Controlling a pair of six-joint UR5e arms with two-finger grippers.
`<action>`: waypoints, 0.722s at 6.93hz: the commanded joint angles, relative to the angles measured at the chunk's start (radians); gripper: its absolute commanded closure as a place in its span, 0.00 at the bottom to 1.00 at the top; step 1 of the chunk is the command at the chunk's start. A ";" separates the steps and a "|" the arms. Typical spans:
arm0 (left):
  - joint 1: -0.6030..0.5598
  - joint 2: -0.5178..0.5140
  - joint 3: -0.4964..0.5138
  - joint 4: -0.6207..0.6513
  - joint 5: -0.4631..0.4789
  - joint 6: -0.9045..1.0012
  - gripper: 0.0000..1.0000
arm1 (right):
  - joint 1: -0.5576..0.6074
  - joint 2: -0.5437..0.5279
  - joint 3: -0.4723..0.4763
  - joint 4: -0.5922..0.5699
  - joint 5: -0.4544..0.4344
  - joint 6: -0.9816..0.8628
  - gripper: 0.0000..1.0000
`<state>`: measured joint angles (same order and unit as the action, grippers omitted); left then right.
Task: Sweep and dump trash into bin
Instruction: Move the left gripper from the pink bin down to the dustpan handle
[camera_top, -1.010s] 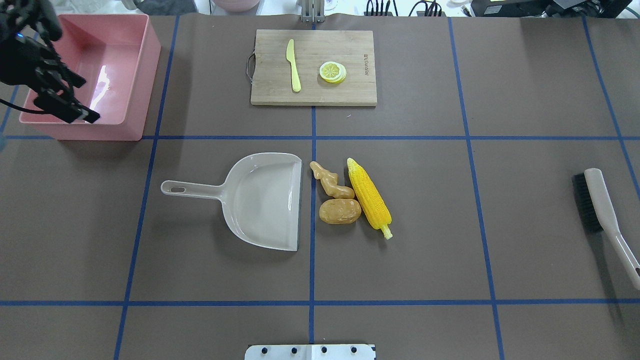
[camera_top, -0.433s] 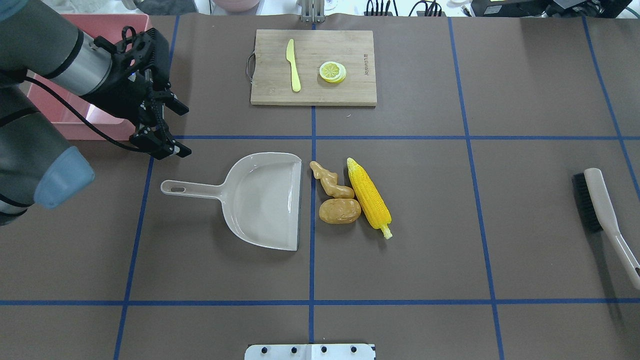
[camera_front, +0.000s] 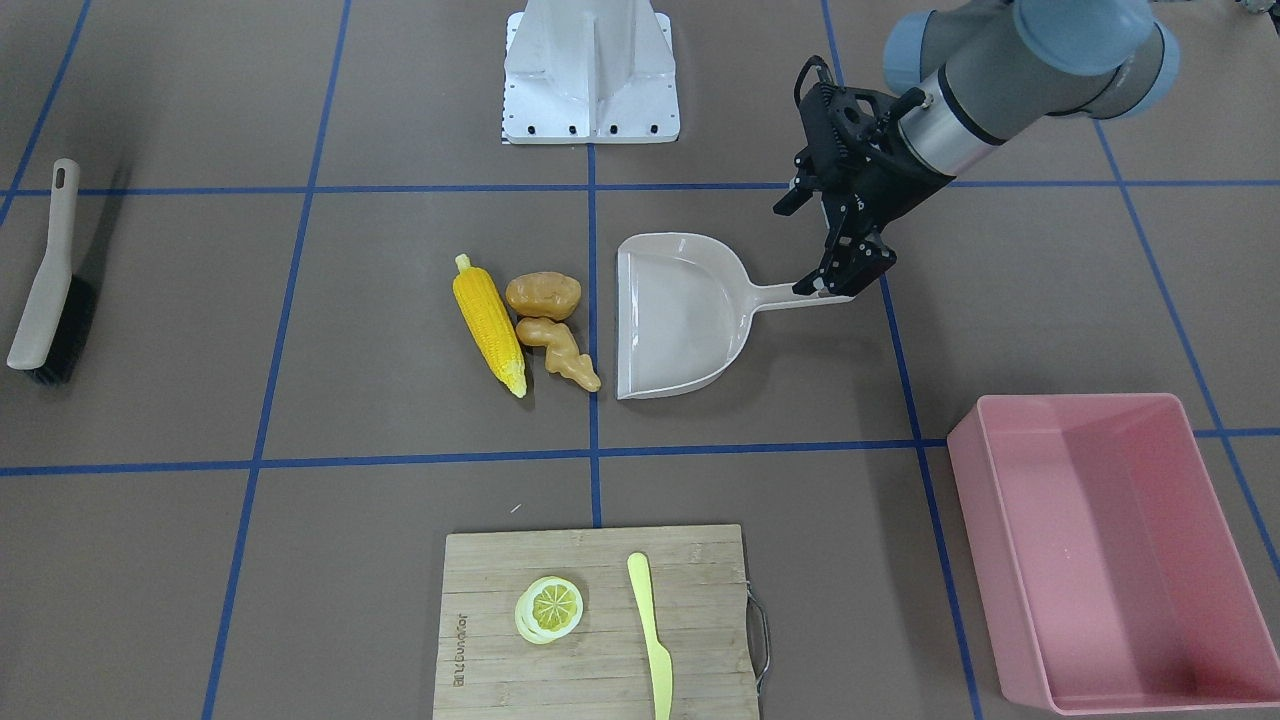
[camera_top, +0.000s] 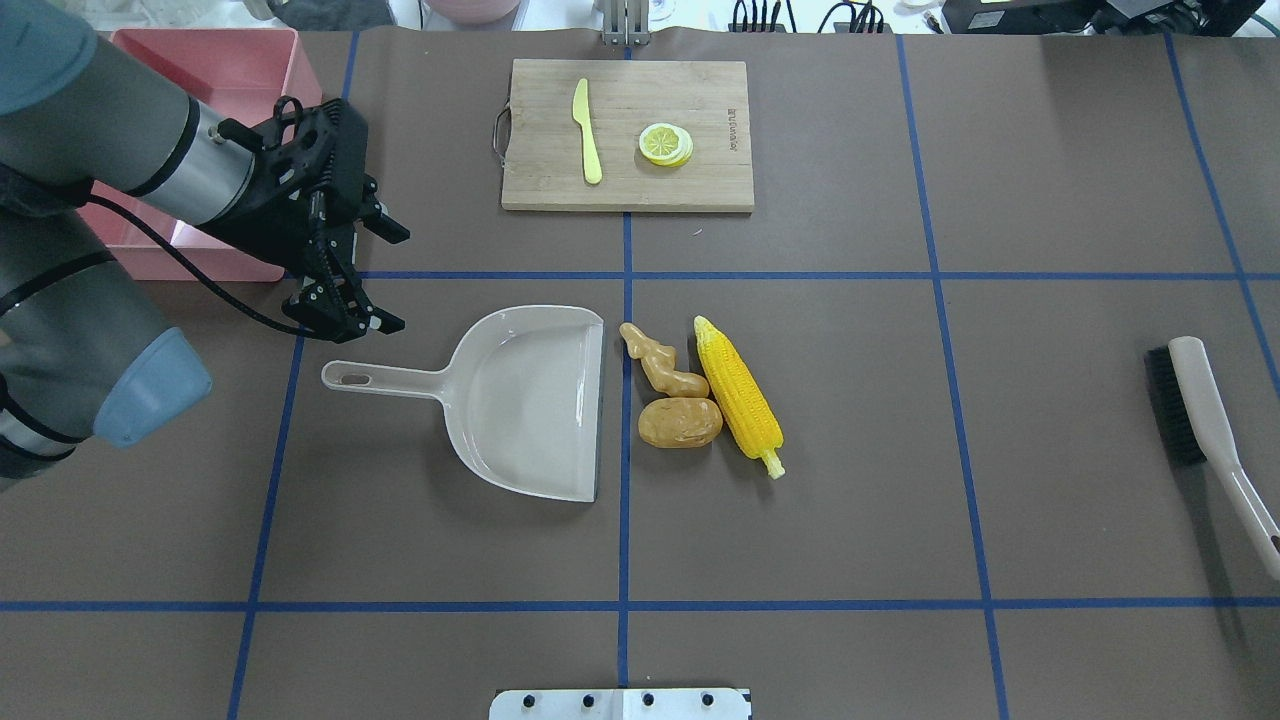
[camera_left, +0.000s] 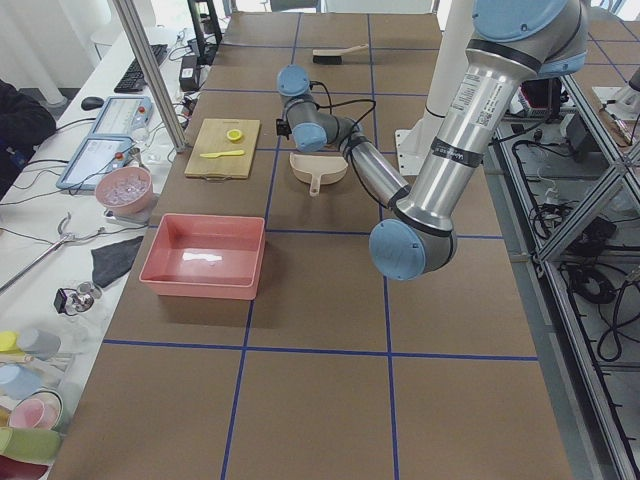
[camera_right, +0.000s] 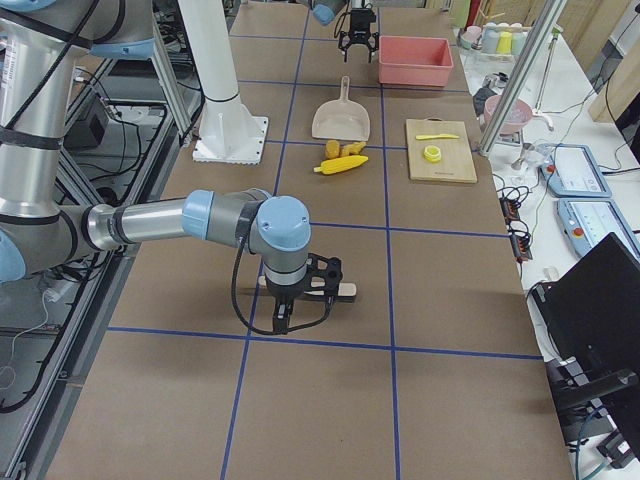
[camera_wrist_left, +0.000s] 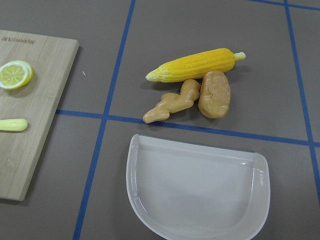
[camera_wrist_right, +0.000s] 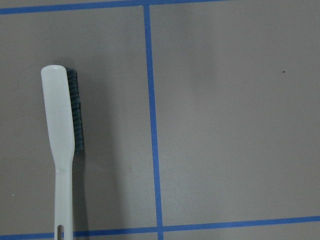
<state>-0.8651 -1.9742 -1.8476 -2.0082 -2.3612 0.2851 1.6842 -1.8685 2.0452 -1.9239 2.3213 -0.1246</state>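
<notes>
The trash lies together just right of the dustpan's mouth: a yellow corn cob (camera_top: 738, 395), an orange-brown potato (camera_top: 680, 422) and a tan ginger root (camera_top: 662, 362). The beige dustpan (camera_top: 530, 400) points its handle (camera_top: 380, 378) to the left. My left gripper (camera_top: 390, 278) hangs open just behind the handle's end, with nothing between its fingers. The pink bin (camera_front: 1100, 560) stands empty at the far left corner. My right gripper (camera_right: 300, 295) hovers over the brush (camera_top: 1205, 420); it is open.
A wooden cutting board (camera_top: 627, 135) at the back middle carries a yellow knife (camera_top: 587, 130) and a lemon slice (camera_top: 665, 143). The brush lies near the table's right edge. Blue tape lines cross the brown table cover.
My left arm has swung away from above the bin, rightward and toward the dustpan handle, with its gripper staying open. The trash, dustpan and brush have not moved.
</notes>
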 joint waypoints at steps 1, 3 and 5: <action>0.009 0.130 0.040 -0.197 0.002 0.029 0.01 | -0.079 -0.003 0.012 0.061 0.010 0.145 0.00; 0.015 0.190 0.077 -0.336 0.005 -0.056 0.02 | -0.203 -0.009 0.013 0.193 0.012 0.401 0.00; 0.053 0.178 0.174 -0.607 0.089 -0.279 0.02 | -0.343 -0.050 0.015 0.337 0.009 0.570 0.00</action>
<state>-0.8368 -1.7929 -1.7305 -2.4534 -2.3226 0.1318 1.4290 -1.8927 2.0581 -1.6852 2.3317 0.3255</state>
